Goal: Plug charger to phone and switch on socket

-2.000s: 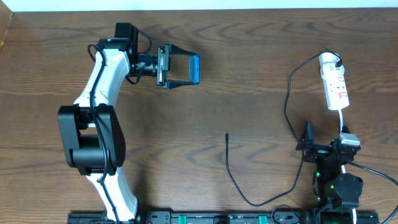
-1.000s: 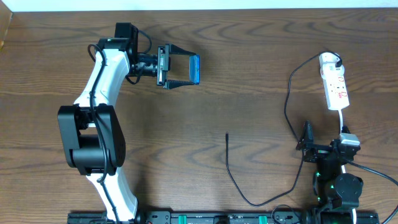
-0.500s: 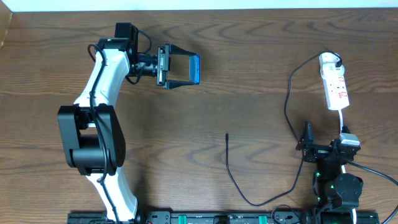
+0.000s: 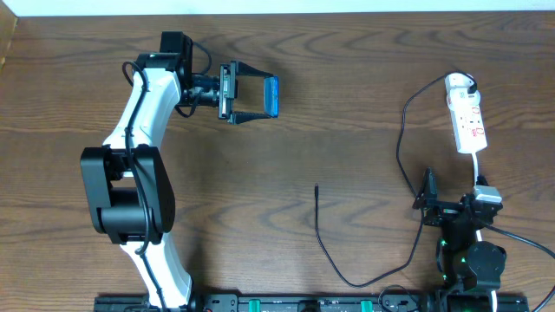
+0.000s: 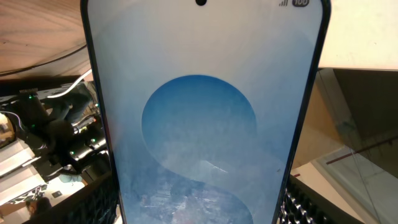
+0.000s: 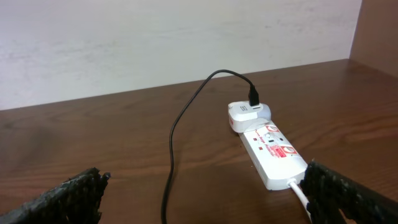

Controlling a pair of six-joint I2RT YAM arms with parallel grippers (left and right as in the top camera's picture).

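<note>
At upper left, the left jaws were clamped on the phone (image 4: 272, 96); the right jaws, apart, needed to pinch the cable (image 4: 316, 204) just behind its tip.

Even, bright light; phone (image 5: 199, 124) perhaps slightly overexposed.

Overhead straight down; left wrist apparently right up against phone (image 5: 199, 124); right wrist low toward socket (image 6: 273, 154).
</note>
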